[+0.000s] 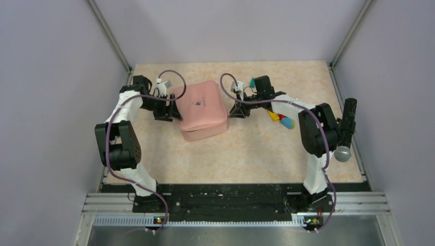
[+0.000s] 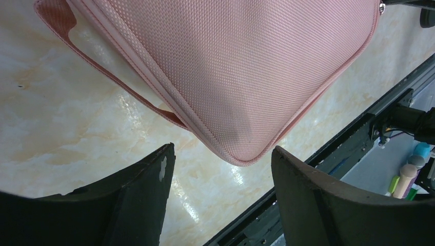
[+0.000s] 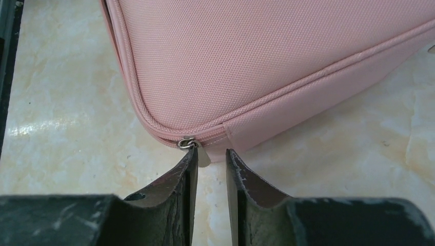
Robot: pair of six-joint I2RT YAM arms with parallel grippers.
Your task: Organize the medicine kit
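Medicine kit (image 1: 202, 110), one, pink, left pincer (image 2: 223, 149) wide apart, right pincer (image 3: 211, 151) narrowly apart

Your left arm (image 1: 124, 120) reached forward and bent inward at the elbow, and the left gripper (image 2: 221, 197) stood wide open, fingers well apart. Your right arm (image 1: 314, 128) mirrored it from the other side, and the right gripper (image 3: 210, 177) was drawn nearly together, with only a narrow slit between its fingers.
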